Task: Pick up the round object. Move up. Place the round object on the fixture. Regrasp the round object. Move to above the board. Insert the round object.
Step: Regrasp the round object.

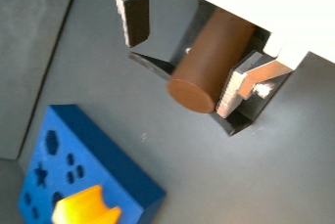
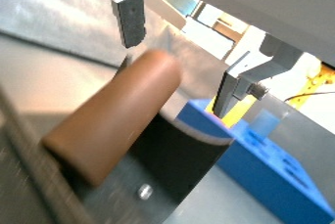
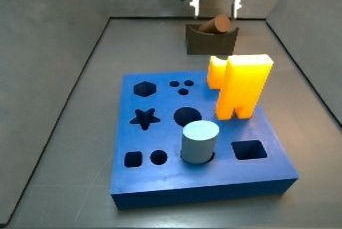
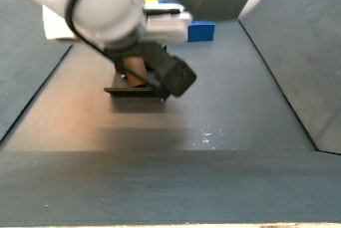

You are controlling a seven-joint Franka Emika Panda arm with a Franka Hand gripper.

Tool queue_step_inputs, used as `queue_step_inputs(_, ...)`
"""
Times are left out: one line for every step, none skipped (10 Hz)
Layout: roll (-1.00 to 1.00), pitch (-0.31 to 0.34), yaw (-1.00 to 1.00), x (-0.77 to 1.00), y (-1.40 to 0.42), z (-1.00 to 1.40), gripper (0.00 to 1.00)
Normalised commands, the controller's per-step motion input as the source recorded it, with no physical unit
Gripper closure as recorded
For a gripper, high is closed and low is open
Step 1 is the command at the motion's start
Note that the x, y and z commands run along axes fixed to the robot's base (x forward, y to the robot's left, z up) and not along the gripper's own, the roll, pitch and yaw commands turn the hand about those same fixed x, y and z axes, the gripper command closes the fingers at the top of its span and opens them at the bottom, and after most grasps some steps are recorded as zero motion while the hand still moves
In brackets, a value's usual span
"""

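- Wrist views: the gripper (image 1: 190,42) is spread, its fingers (image 1: 135,18) either side of the round object (image 1: 210,62), apparently not touching it; the peg lies in the fixture (image 2: 177,159) notch.
- Side views: the gripper (image 3: 215,11) hovers above the fixture (image 3: 211,39); the board (image 3: 160,178) lies close by.
- Judgement: regrasp step; next, close on the peg.

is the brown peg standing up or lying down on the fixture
Lying down: the round object rests on its side in the fixture notch, between the open gripper fingers.
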Motion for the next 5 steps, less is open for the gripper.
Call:
queue_step_inputs(0.05, 0.11, 0.03, -0.04, 0.01, 0.75, 0.0)
queue_step_inputs(0.06, 0.129, 0.02, -0.03, 0.01, 0.58, 0.0)
queue_step_inputs(0.07, 0.15, -0.01, -0.03, 0.01, 0.36, 0.0)
queue_step_inputs(0.07, 0.151, -0.02, -0.03, 0.01, 0.18, 0.0)
queue_step_inputs(1.0, 0.053, 0.01, -0.12, -0.84, 1.0, 0.0)
